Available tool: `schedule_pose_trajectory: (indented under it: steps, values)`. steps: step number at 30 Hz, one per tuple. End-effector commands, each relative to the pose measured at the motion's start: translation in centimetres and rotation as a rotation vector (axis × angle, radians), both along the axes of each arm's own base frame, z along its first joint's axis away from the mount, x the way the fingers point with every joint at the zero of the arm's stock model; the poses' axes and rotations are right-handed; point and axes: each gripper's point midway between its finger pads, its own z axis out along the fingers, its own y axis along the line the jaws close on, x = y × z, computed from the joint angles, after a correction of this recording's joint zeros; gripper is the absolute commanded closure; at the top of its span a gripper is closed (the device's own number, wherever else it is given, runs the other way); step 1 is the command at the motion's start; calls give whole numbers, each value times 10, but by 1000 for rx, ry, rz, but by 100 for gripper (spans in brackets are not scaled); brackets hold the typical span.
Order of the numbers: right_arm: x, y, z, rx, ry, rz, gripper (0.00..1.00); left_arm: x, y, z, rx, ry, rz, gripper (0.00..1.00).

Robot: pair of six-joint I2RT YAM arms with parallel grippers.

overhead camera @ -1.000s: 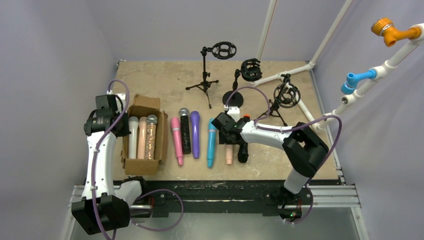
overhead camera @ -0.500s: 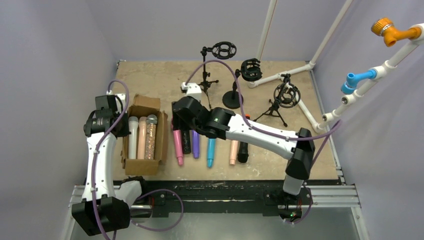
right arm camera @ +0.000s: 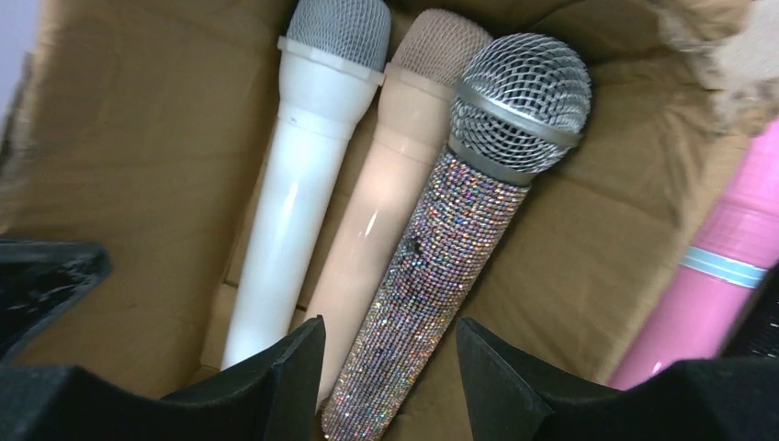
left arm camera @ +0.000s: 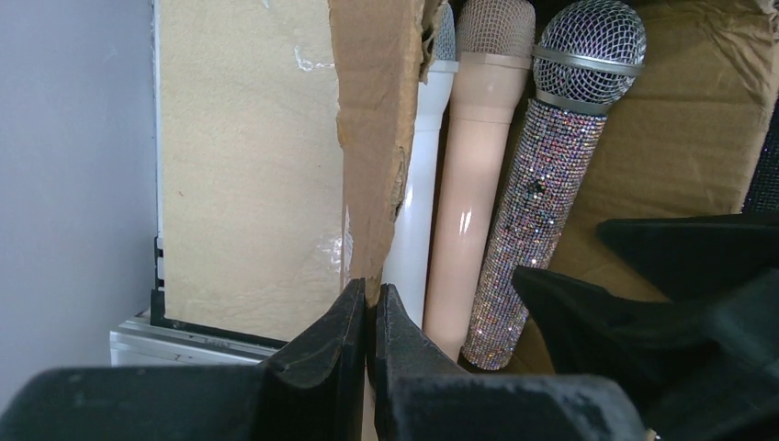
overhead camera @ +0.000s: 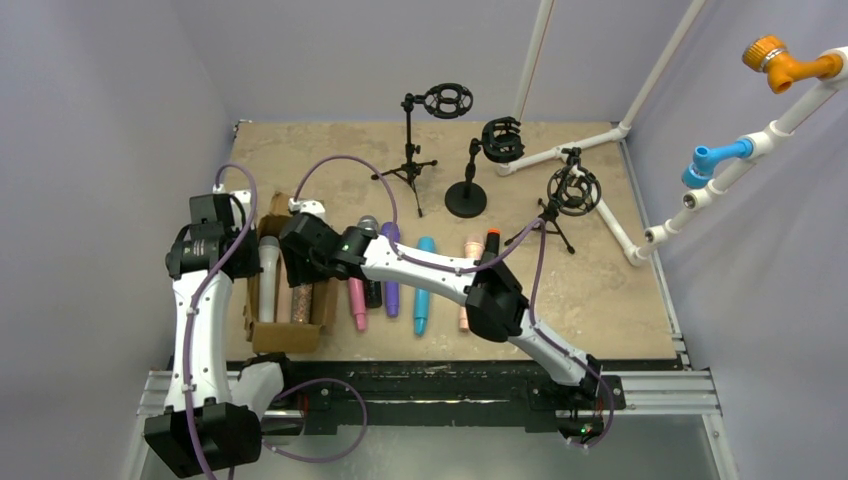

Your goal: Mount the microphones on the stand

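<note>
A cardboard box [overhead camera: 283, 337] at the left holds a white microphone [right arm camera: 294, 202], a peach one [right arm camera: 386, 184] and a silver glitter one [right arm camera: 459, 230], side by side. My right gripper [right arm camera: 389, 326] hovers open over the glitter microphone's handle, one finger on each side, not touching it. My left gripper [left arm camera: 369, 299] is shut on the box's left cardboard wall [left arm camera: 372, 138]. Pink [overhead camera: 356, 300], purple [overhead camera: 391, 280] and teal [overhead camera: 423, 285] microphones lie in a row on the table. Three black stands [overhead camera: 412, 150], [overhead camera: 468, 190], [overhead camera: 562, 205] at the back carry no microphones.
My right arm [overhead camera: 430, 265] stretches left across the row of microphones and hides parts of them. White pipe framing [overhead camera: 600, 215] runs along the table's right side behind the stands. The right gripper's black fingers [left arm camera: 643, 312] show at the right of the left wrist view.
My right arm has swung left from the right end of the microphone row to above the box. The left arm has kept its hold on the box wall.
</note>
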Motion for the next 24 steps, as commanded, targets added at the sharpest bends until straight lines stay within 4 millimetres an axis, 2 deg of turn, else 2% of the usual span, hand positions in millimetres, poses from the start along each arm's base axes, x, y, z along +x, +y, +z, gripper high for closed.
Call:
schedule_pose_trajectory:
  steps: [1, 6, 14, 19, 24]
  values:
    - [-3, 10, 28, 80, 41, 25, 42, 13, -4, 23, -13, -113, 2, 100]
    - [0, -2, -8, -17, 78, 1, 42, 14, -9, 26, -34, -117, 16, 100]
    - [4, -12, -50, -108, 90, -36, 34, 17, -24, 39, -58, -174, -29, 100]
    - [14, -4, -51, -78, 64, -70, 34, 15, -30, 39, -72, -168, -72, 100]
    - [25, 8, -38, 23, 25, -109, 40, 14, -32, 34, -78, -157, -95, 100]
